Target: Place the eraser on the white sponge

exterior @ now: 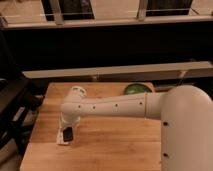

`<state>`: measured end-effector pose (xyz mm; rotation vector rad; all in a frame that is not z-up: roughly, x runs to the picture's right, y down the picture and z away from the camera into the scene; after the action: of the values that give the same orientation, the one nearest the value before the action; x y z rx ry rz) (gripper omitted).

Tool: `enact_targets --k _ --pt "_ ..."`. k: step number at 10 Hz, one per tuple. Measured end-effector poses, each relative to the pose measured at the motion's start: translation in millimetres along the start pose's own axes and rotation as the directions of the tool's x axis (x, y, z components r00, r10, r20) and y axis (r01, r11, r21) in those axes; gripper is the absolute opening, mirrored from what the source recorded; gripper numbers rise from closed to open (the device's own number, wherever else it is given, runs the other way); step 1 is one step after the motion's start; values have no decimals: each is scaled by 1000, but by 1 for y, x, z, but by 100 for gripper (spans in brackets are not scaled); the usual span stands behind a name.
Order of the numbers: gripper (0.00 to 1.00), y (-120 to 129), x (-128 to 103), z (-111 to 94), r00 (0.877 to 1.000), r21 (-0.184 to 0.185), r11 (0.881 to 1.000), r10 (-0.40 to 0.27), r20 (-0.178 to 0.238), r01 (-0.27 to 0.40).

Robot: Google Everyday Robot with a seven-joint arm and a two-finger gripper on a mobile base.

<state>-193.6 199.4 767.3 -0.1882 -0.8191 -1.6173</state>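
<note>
Seen from above and behind the robot's bulky white body, which fills the lower right. White arm [107,106] stretched leftward across the wooden desk [115,140], bent at a round joint near the desk's upper left, then dropping down toward the front-left area. Claw [65,135] low over the desk near its left edge, close to the front, pointing downward. Small black block, the eraser [67,134], sitting right at the claw's tip, dark against the pale parts around it; appears lodged at the claw rather than lying apart from it. Cannot tell whether clenched on the eraser or released. Pale cream patch directly beneath and just left of the eraser, reaching the desk surface; could be the white sponge [61,141] or part of the claw itself, cannot tell which. Whether eraser touches that patch or hangs just above it, cannot tell either.

Green rounded object [136,89] at the desk's far edge, well apart from the claw, partly hidden behind the arm. Long pale rail [120,71] running across behind the desk, dark space beyond it.
</note>
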Motion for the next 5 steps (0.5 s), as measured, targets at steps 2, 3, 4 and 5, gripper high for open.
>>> enact_targets --k 2,3,4,5 --pt "53 0 2 0 1000 -1 1000 -14 -1 14" --pt "61 1 4 -1 1000 -1 1000 -21 -3 21" --pt "70 3 5 -1 1000 -2 1000 -28 -5 28" --pt "73 3 5 -1 999 -3 999 -33 -6 33"
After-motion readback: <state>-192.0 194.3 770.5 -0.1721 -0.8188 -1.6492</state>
